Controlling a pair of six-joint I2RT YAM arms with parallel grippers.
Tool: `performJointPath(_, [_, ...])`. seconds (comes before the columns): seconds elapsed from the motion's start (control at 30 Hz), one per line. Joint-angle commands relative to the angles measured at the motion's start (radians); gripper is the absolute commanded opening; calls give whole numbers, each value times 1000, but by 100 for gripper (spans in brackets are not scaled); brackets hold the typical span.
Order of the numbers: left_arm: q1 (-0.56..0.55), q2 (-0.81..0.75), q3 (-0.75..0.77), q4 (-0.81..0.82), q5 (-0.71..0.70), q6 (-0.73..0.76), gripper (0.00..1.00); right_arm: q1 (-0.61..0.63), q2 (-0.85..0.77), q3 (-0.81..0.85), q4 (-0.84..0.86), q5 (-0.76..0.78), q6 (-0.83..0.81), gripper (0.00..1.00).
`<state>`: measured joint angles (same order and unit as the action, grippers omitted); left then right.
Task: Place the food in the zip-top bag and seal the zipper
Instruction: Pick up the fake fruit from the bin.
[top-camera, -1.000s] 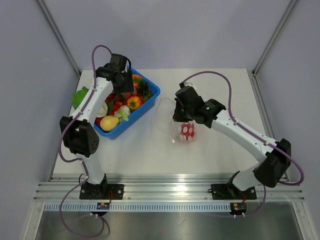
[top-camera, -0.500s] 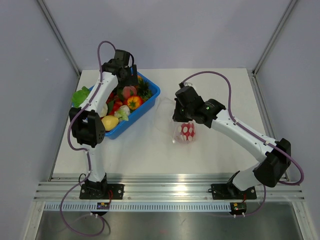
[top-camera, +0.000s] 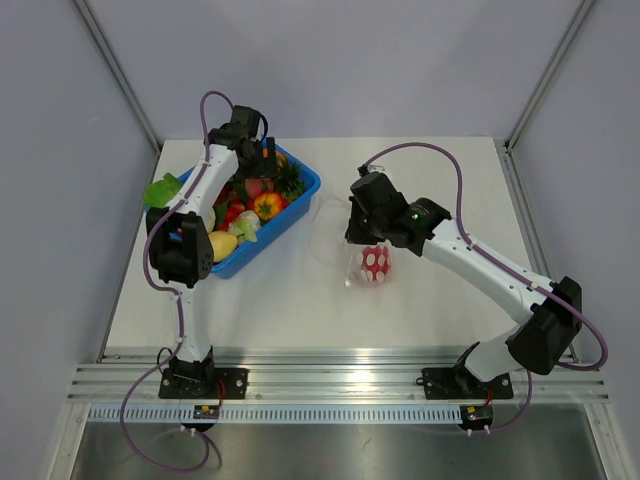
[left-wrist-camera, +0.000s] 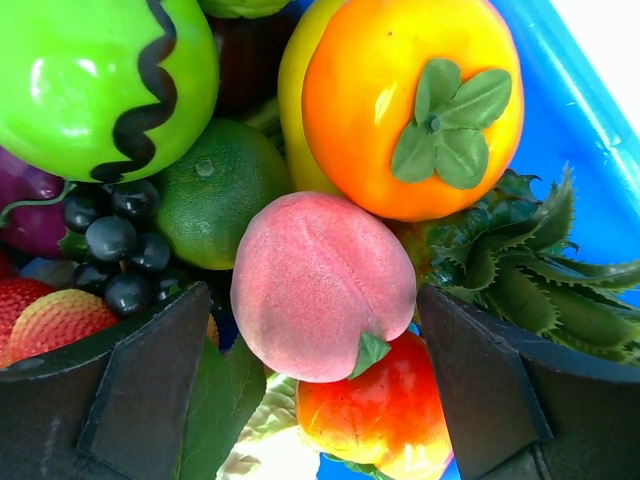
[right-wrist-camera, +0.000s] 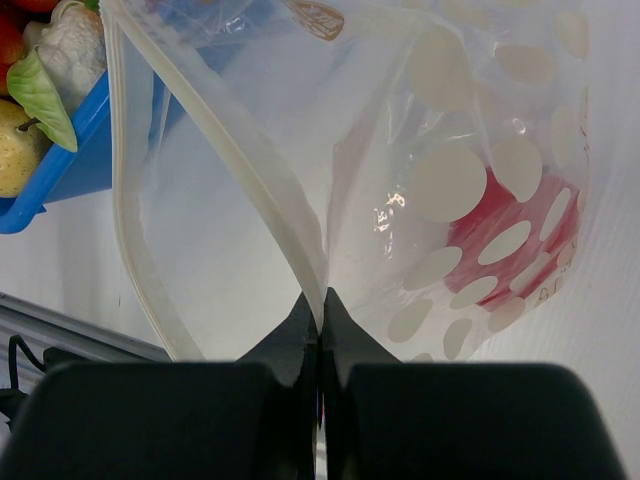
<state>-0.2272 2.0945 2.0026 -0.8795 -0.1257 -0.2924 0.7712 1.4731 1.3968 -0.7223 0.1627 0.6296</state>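
On the white table (top-camera: 300, 310) between grey walls (top-camera: 330, 60), the left end effector (left-wrist-camera: 320, 345) gapes around a peach (left-wrist-camera: 320, 280) in the blue bin (top-camera: 306, 186); the right end effector (right-wrist-camera: 320, 322) pinches the zipper (right-wrist-camera: 250, 170) of the zip-top bag (right-wrist-camera: 480, 150).

Glossy plastic toy fruits and vegetables (top-camera: 250, 205) lie heaped in the blue plastic bin (top-camera: 312, 184). A fuzzy pink peach (left-wrist-camera: 323, 285) sits on top, beside an orange persimmon (left-wrist-camera: 410, 100) with a green leafy cap, a dark green lime (left-wrist-camera: 215, 195) and black grapes (left-wrist-camera: 115, 250). The crinkly clear white-dotted zip-top bag (right-wrist-camera: 450, 150) sits near the bin, mouth gaping, with a red piece (right-wrist-camera: 495, 235) inside. Its whitish zipper strip (right-wrist-camera: 245, 165) is pinched by the right gripper (right-wrist-camera: 318, 318).
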Motion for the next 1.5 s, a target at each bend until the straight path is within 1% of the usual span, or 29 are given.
performJointPath(0.0, [6, 15, 2, 13, 53, -11, 88, -1, -7, 19, 18, -3, -1, 2])
performJointPath(0.03, [6, 15, -1, 10, 58, -13, 88, -1, -7, 19, 17, -5, -1, 2])
performJointPath(0.13, [6, 7, -11, -12, 72, -17, 94, -1, -4, 21, 21, -6, -1, 2])
performJointPath(0.23, [6, -14, -60, 14, 78, -17, 95, -3, -2, 25, 24, -12, -2, 2])
performJointPath(0.3, [6, -13, -70, 13, 77, -19, 91, -1, 3, 27, 24, -15, -2, 2])
performJointPath(0.33, [6, -10, -70, 11, 74, -19, 85, -1, 3, 27, 23, -17, -2, 2])
performJointPath(0.4, [6, -10, -71, 8, 67, -16, 77, -1, 3, 28, 26, -19, -4, 2])
performJointPath(0.43, [6, -11, -73, 8, 66, -17, 70, -1, 3, 27, 26, -17, -5, 2])
performJointPath(0.53, [6, -30, -73, 10, 55, -19, 66, -1, 0, 25, 27, -17, -2, 2])
performJointPath(0.57, [6, -39, -71, 10, 49, -19, 62, -1, 1, 25, 27, -15, -2, 2])
performJointPath(0.67, [6, -86, -68, 8, 14, -21, 57, -1, 1, 24, 27, -18, -2, 2])
performJointPath(0.9, [6, -215, -48, 7, -29, -14, 51, -1, -2, 24, 30, -18, -1, 2])
performJointPath(1.13, [6, -313, -47, -15, -9, -5, 44, -1, 6, 27, 38, -26, 1, 1])
performJointPath(1.3, [6, -434, -143, -3, 84, -2, 40, -1, 18, 34, 44, -26, -5, 2])
performJointPath(1.33, [5, -451, -157, -3, 98, -1, 37, -1, 21, 36, 47, -26, -7, 2])
performJointPath(1.43, [3, -519, -220, -6, 170, 2, 34, -1, 47, 63, 50, -28, -13, 2])
performJointPath(1.47, [2, -536, -240, -6, 216, 2, 33, -1, 55, 71, 52, -28, -19, 2])
